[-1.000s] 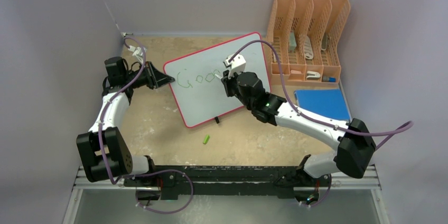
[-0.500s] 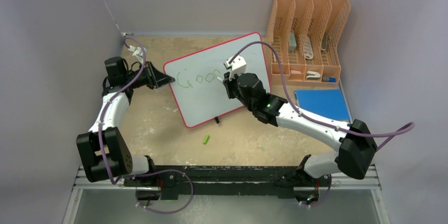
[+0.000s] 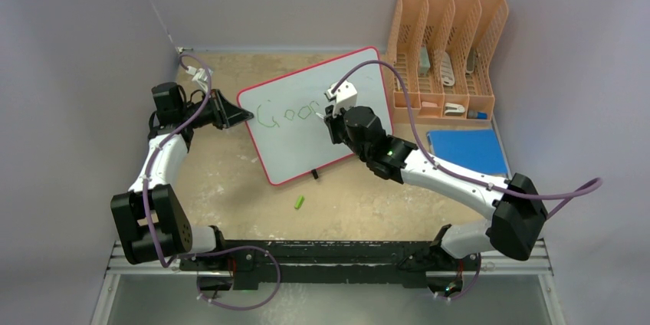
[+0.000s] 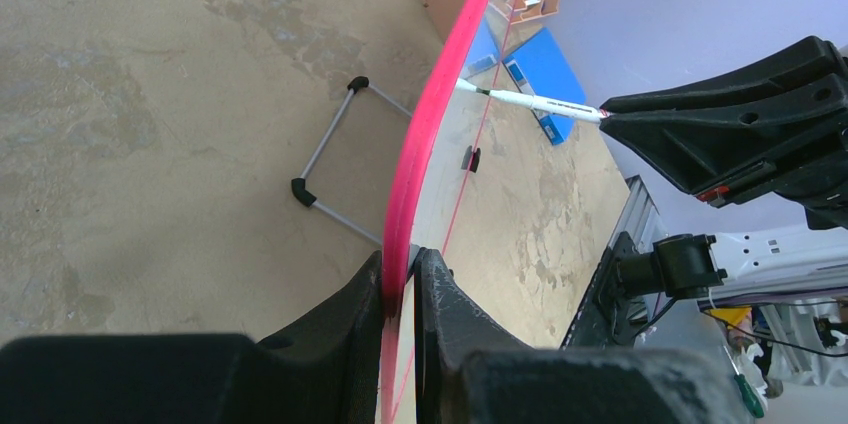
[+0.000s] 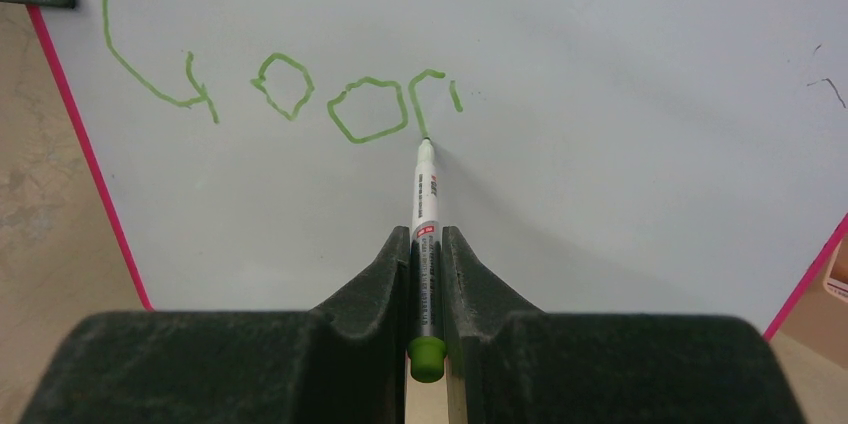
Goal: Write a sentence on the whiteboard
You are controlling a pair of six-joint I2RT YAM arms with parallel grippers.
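The left gripper [image 3: 244, 116] reaches in from the worktop's [image 3: 230, 179] left side. Its fingers [image 4: 350, 324] are drawn narrow, pinching the red rim on the left edge of the whiteboard [image 3: 306, 149]. In the left wrist view that rim [image 4: 430, 134] runs up from between the two black fingers, and a wire stand [image 4: 330, 169] with black tips shows behind the board.

The whiteboard sits at the middle of the worktop, toward the back edge. It is turned so that its far right corner lies just beside the orange file rack [image 3: 448, 49].

The sentence [image 3: 287, 114] runs across the board's upper left part in thin green strokes. It reads "Goo", followed by a partly drawn fourth letter [image 5: 430, 94].

The right gripper [image 3: 331, 114] is over the board's centre, just right of those letters. Its fingers [image 5: 375, 284] are closed tight on a white marker [image 5: 425, 204] with a green end. The barrel lies in the slot between them and sticks out ahead. Its tip touches the board at the foot of the unfinished letter.

On the worktop near the board's front edge lies a small green cap [image 3: 300, 202], apart from both grippers. A flat blue rectangle [image 3: 467, 150] lies at the right edge, in front of the rack.
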